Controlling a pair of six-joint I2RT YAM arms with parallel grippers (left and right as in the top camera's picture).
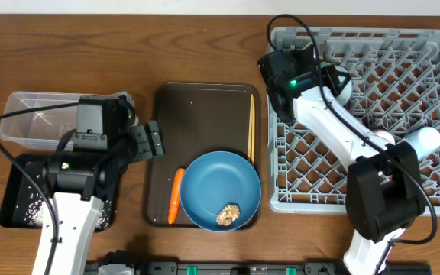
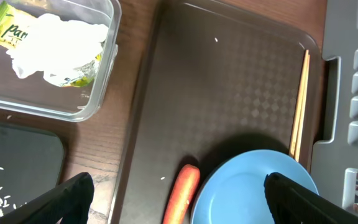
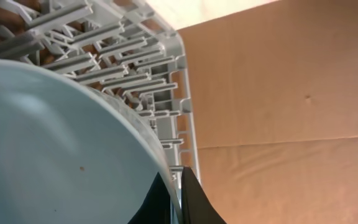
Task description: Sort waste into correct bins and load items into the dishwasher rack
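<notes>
- At the far left of the table, a clear tub is seen; a yellow-green wrapper and crumpled white paper are lying inside it, the paper partly over the wrapper.
- Just below the tub, a black tray is placed, and white rice grains are scattered on its floor.
- The left gripper is held above the left part of the dark-brown serving tray. Its jaws are spread wide and nothing is held between them.
- On the serving tray, an orange carrot is laid along the left rim of the blue plate; it cannot be told whether the two are touching.
- A small brown food lump is resting on the plate, near its lower edge.
- The wooden chopsticks are laid side by side along the right edge of the serving tray, with their lower ends at the rim of the plate.
- To the right, the grey dishwasher rack is standing just beside the serving tray.
- The right gripper is reached into the upper left part of the rack. Its jaws are closed on the rim of the pale bowl, which is tilted over the pegs.
- In the right part of the rack, a pale light-blue cup is lying on its side.
</notes>
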